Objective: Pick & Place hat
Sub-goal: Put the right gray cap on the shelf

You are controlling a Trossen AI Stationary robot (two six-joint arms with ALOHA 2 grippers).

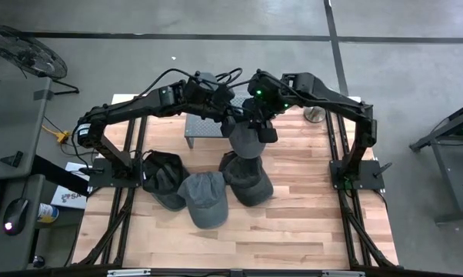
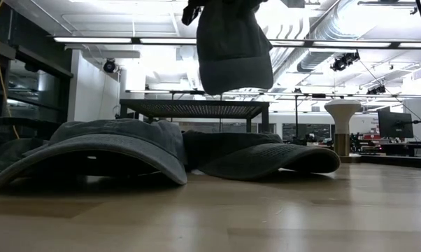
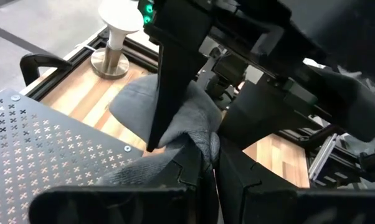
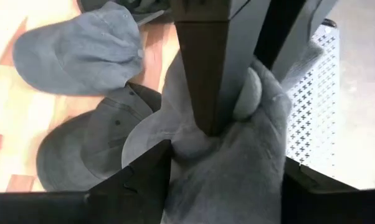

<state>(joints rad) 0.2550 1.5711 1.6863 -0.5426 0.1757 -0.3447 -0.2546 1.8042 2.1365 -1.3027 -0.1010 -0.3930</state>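
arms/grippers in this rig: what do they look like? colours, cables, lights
Both arms are black, with boxy jointed links and loose black cables looped near the wrists. The right arm has a green indicator light. The left gripper has flat, angular, matte black fingers.

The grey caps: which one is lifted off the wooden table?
The dark grey cap held up by the left tool. The other three lie on the wooden table.

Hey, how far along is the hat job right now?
Done: one grey hat is lifted clear of the table. In hand: the left gripper pinches it. Left: placing it; three hats remain on the table.
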